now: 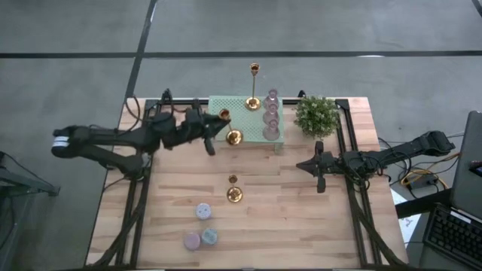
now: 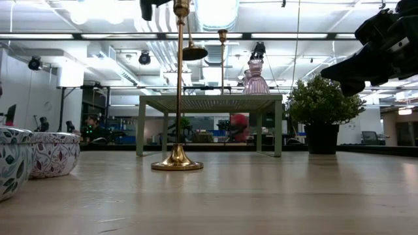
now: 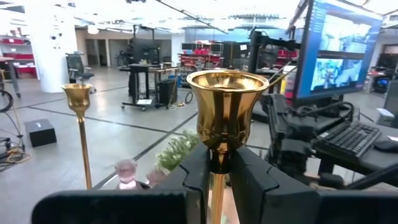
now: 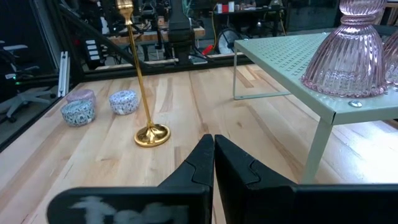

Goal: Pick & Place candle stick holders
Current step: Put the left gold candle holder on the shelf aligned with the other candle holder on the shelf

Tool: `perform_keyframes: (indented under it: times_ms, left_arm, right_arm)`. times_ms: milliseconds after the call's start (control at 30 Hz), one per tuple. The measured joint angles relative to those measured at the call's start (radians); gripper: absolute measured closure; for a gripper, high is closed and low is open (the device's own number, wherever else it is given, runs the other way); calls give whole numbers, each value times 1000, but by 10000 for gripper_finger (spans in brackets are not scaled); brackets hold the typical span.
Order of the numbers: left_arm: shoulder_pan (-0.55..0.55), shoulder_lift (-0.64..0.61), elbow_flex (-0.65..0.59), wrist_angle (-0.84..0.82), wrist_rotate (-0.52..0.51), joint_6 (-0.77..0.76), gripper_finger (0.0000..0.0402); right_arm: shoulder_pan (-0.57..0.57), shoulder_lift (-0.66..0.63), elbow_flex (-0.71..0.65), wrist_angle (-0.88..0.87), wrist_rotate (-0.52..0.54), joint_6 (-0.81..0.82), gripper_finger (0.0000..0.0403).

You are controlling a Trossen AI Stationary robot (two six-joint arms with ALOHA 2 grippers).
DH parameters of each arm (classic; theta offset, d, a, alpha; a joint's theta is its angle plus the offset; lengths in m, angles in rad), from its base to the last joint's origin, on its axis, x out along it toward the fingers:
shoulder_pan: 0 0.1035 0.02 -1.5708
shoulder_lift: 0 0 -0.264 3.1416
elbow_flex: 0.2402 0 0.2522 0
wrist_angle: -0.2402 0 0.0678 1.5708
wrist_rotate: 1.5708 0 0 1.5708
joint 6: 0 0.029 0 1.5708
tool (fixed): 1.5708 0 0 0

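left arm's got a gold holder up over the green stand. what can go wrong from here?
1. The left tool pinches the gold holder only on its thin stem, just below the cup; it could swing or slip.
2. The mint-green stand already carries pink glass holders and a tall gold holder; a wide swing may topple them.
3. If it lands off-level, it could tip over.

The right tool waits shut over the table.

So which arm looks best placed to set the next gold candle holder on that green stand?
The left: its hand already grips a gold holder at the green stand. The right hand waits shut and empty.
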State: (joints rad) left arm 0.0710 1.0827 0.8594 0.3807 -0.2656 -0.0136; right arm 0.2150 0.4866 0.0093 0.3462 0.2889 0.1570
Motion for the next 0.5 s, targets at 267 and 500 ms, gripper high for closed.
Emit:
perform_keyframes:
  times_ms: [267,500]
  left_arm:
    - [128,131,149,-26,74,-20,354]
    - [215,274,254,-28,144,-30,353]
  right_arm:
    - [0,0,0,0,0,0,394]
    - [0,0,0,0,0,0,394]
